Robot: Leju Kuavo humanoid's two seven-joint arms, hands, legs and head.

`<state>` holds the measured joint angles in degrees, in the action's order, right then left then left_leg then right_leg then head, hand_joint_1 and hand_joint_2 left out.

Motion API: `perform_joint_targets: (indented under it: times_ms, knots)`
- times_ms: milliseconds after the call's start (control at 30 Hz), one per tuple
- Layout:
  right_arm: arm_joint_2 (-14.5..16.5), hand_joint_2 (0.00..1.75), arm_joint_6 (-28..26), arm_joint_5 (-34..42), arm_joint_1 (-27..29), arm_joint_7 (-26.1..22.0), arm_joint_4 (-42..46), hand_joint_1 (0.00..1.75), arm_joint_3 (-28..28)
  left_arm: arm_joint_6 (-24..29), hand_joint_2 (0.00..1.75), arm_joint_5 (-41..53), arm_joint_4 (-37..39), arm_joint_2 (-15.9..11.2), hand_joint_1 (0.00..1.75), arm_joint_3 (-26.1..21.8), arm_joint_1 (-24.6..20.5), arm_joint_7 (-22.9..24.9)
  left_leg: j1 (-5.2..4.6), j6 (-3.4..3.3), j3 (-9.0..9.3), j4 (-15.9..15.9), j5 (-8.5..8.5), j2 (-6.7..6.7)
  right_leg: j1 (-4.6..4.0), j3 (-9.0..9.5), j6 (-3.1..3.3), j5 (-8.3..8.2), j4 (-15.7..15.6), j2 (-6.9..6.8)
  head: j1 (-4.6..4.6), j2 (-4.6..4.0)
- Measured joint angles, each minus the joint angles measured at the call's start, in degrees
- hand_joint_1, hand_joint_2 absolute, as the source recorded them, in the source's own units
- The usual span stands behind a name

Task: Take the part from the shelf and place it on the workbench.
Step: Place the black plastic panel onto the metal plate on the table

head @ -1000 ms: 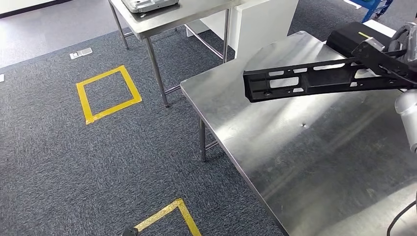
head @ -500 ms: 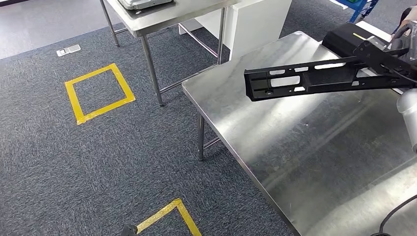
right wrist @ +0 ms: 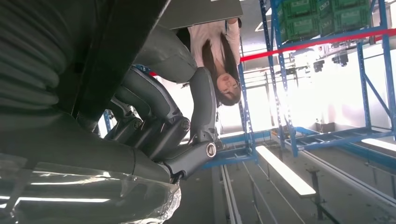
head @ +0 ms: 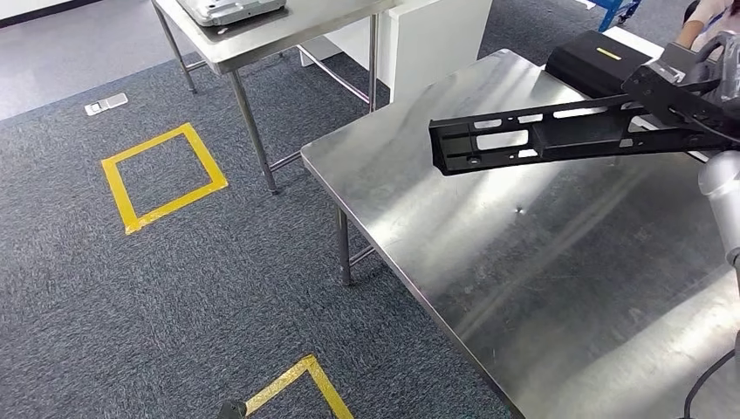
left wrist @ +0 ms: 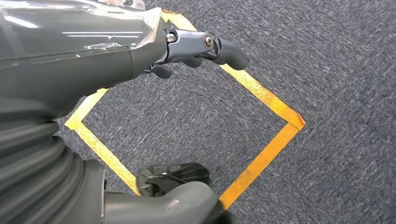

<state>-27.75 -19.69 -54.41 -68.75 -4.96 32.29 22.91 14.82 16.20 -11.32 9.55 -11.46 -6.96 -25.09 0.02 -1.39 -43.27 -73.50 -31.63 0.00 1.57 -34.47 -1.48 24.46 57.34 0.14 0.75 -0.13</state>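
Note:
The part (head: pixel 541 138) is a long black slotted bar. It hangs level above the steel workbench (head: pixel 489 262), its free end toward the bench's left side. My right hand (head: pixel 689 96) grips its other end at the right edge of the head view. In the right wrist view the dark fingers (right wrist: pixel 187 121) wrap around the black part (right wrist: pixel 121 46). My left hand (left wrist: pixel 196 46) hangs over the carpet with its fingers apart and nothing in it.
A black box (head: pixel 593 61) sits at the workbench's far corner. Behind stand a second steel table (head: pixel 288 35) bearing a grey object (head: pixel 229 9), and a white cabinet (head: pixel 436 35). Yellow tape squares (head: pixel 161 175) mark the carpet. A person (right wrist: pixel 219 51) sits beyond the bench.
The whole picture has slid left, so the camera has moved. The part stays gripped in my right hand above the workbench.

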Motion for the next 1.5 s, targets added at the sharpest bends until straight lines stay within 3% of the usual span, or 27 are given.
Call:
perform_joint_targets:
  times_ms: [67,133,200,267,367,433,500,533,600,667,733,800,900,967,1033,1067,1100,1133,1200,1267,1333,1400,1433,1500]
  knots:
    - [0.14,1.75,-0.01,-0.01,0.0,0.01,-0.01,1.75,0.0,0.0,1.75,0.01,0.0,-0.01,0.0,0.0,0.0,0.01,0.64,0.39,-0.14,-0.4,0.9,-0.02,0.1,0.05,-0.03,0.02,0.08,0.44,0.01,0.0]
    - [0.21,1.75,-0.05,-0.02,-0.01,0.04,-0.01,1.75,0.0,-0.01,1.75,0.04,-0.01,-0.04,0.0,0.01,-0.01,0.02,1.37,0.78,3.42,6.69,4.43,-0.31,0.32,0.03,-0.21,0.12,0.31,0.89,0.02,0.0]
    - [0.22,1.75,-0.2,-0.02,-0.11,0.09,-0.01,1.75,-0.03,-0.09,1.75,0.11,-0.02,-0.01,0.0,0.01,-0.04,0.02,1.54,0.9,6.26,12.39,6.28,-0.92,0.06,-0.37,-0.81,0.21,0.63,1.33,0.04,0.0]
    - [0.08,1.75,-0.33,-0.02,-0.14,0.11,-0.02,1.75,-0.07,-0.19,1.75,0.17,-0.04,0.03,0.0,0.01,-0.04,0.03,0.92,0.39,6.68,13.42,6.32,-1.12,-0.26,-0.71,-1.66,0.03,0.52,1.67,0.1,0.0]
    - [-0.57,1.75,-0.37,-0.02,0.19,0.09,-0.07,1.75,-0.17,-0.26,1.75,0.26,-0.16,-0.01,0.0,-0.01,-0.12,0.03,0.48,-1.36,6.89,14.32,7.04,-0.6,0.1,-1.57,-2.55,0.72,1.44,1.4,0.06,0.0]
    - [-0.91,1.75,-0.37,-0.01,0.33,0.08,-0.14,1.75,-0.2,-0.28,1.75,0.29,-0.25,-0.03,0.0,-0.02,-0.15,0.02,0.44,-2.19,6.95,14.75,7.4,-0.26,0.23,-4.45,-2.27,3.54,7.36,0.75,-0.03,0.0]
    - [-1.06,1.75,-0.37,-0.01,0.5,0.09,-0.28,1.75,-0.2,-0.31,1.75,0.32,-0.28,-0.02,0.0,-0.02,-0.12,0.02,0.26,-2.43,6.91,14.77,7.43,0.08,0.06,-8.05,-2.2,6.33,15.18,0.56,-0.04,0.0]
    - [-1.08,1.75,-0.37,-0.01,0.64,0.09,-0.35,1.75,-0.2,-0.33,1.75,0.33,-0.28,0.0,0.0,-0.02,-0.1,0.03,0.15,-2.45,6.91,14.76,7.43,0.26,-0.02,-8.89,-2.39,6.71,17.0,0.55,-0.05,0.0]
    - [-1.09,1.75,-0.37,-0.02,0.78,0.09,-0.44,1.75,-0.2,-0.33,1.75,0.35,-0.28,0.01,0.0,-0.02,-0.11,0.03,-0.03,-2.46,6.92,14.74,7.43,0.55,-0.11,-7.36,-2.95,5.2,14.16,0.46,-0.05,0.0]
    - [-1.13,1.75,-0.37,-0.02,0.7,0.08,-0.44,1.75,-0.2,-0.33,1.75,0.35,-0.28,0.01,0.0,-0.02,-0.14,0.03,-0.11,-2.44,6.93,14.72,7.42,0.76,-0.19,-3.67,-3.3,2.67,7.1,-0.03,-0.06,0.0]
    - [-1.16,1.75,-0.38,-0.01,0.42,0.08,-0.43,1.75,-0.21,-0.34,1.75,0.35,-0.28,0.05,0.0,-0.02,-0.15,0.03,-0.42,-2.29,6.87,14.61,7.38,0.93,-0.82,-0.84,-2.84,1.1,1.84,-0.73,-0.04,0.0]
    - [-1.2,1.75,-0.39,0.02,0.25,0.09,-0.43,1.75,-0.21,-0.36,1.75,0.35,-0.28,0.1,0.0,-0.02,-0.12,0.07,-0.76,-2.07,6.84,14.55,7.36,1.15,-1.42,0.06,-2.06,0.54,0.06,-0.76,0.0,0.0]
    - [-1.2,1.75,-0.4,0.03,0.28,0.08,-0.42,1.75,-0.21,-0.39,1.75,0.37,-0.31,0.07,0.0,-0.02,-0.12,0.09,-0.69,-1.42,6.39,13.4,6.35,1.07,-0.57,0.21,-1.08,0.16,-0.14,-0.22,0.07,0.0]
    - [-1.05,1.75,-0.4,0.02,0.21,0.07,-0.41,1.75,-0.19,-0.4,1.75,0.43,-0.33,0.04,0.0,-0.02,-0.11,0.09,-0.38,-0.72,4.13,8.14,3.15,0.41,-0.09,0.4,-0.19,0.01,-0.22,-0.02,0.1,0.0]
    - [-0.87,1.75,-0.4,0.03,0.22,0.07,-0.42,1.75,-0.18,-0.43,1.75,0.46,-0.33,0.04,0.0,-0.02,-0.08,0.09,0.03,-0.18,0.59,0.31,-0.31,0.0,-0.12,0.4,0.26,-0.02,-0.21,0.25,0.1,0.0]
    - [-0.8,1.75,-0.39,0.03,0.25,0.07,-0.42,1.75,-0.17,-0.43,1.75,0.46,-0.33,0.04,0.0,-0.02,-0.07,0.09,0.27,0.05,-0.61,-2.17,-0.94,-0.08,-0.11,0.4,0.29,-0.03,-0.2,0.43,0.11,0.0]
    - [-0.74,1.75,-0.39,0.02,0.26,0.07,-0.43,1.75,-0.17,-0.44,1.75,0.46,-0.33,0.04,0.0,-0.02,-0.07,0.09,0.56,0.27,-0.73,-2.36,-0.38,-0.11,-0.05,0.41,0.28,-0.03,-0.17,0.65,0.1,0.0]
    - [-0.7,1.75,-0.39,0.02,0.25,0.07,-0.43,1.75,-0.17,-0.44,1.75,0.46,-0.33,0.02,0.0,-0.02,-0.07,0.09,0.87,0.45,0.31,-0.24,1.12,-0.12,0.04,0.44,0.26,-0.02,-0.12,0.88,0.1,0.0]
    - [-0.61,1.75,-0.4,0.02,0.16,0.07,-0.43,1.75,-0.17,-0.44,1.75,0.48,-0.33,-0.01,0.0,-0.02,-0.08,0.09,1.54,0.79,4.2,7.54,4.78,-0.71,0.17,0.32,0.02,0.09,0.13,1.34,0.11,0.0]
    - [-0.53,1.75,-0.44,-0.01,0.01,0.08,-0.43,1.75,-0.17,-0.47,1.75,0.52,-0.33,-0.01,0.0,-0.02,-0.09,0.09,1.68,0.83,6.53,12.47,6.2,-1.57,-0.12,-0.18,-0.65,0.18,0.54,1.82,-0.01,0.0]
    - [-0.51,1.75,-0.51,-0.08,-0.01,0.11,-0.43,1.75,-0.18,-0.5,1.75,0.58,-0.33,0.01,0.0,-0.02,-0.1,0.09,1.1,0.28,6.76,13.38,6.28,-1.64,-0.36,-0.67,-1.62,-0.03,0.48,2.28,-0.1,0.0]
    - [-0.62,1.75,-0.6,-0.14,0.22,0.15,-0.43,1.75,-0.21,-0.5,1.75,0.66,-0.34,0.01,0.0,-0.02,-0.17,0.08,0.77,-0.84,6.93,14.03,6.81,-1.17,-0.04,-1.39,-2.25,0.28,0.99,1.92,-0.14,0.0]
    - [-0.7,1.75,-0.62,-0.17,0.29,0.19,-0.43,1.75,-0.23,-0.5,1.75,0.68,-0.35,-0.01,0.0,-0.02,-0.21,0.08,0.75,-1.37,7.01,14.38,7.09,-0.93,0.11,-2.23,-2.28,1.14,2.58,1.46,-0.18,0.0]
    - [-0.74,1.75,-0.63,-0.24,0.39,0.27,-0.45,1.75,-0.23,-0.54,1.75,0.74,-0.37,-0.02,0.0,-0.02,-0.23,0.07,0.73,-1.93,7.04,14.65,7.3,-0.49,0.15,-5.29,-2.03,3.98,9.02,0.67,-0.27,0.0]
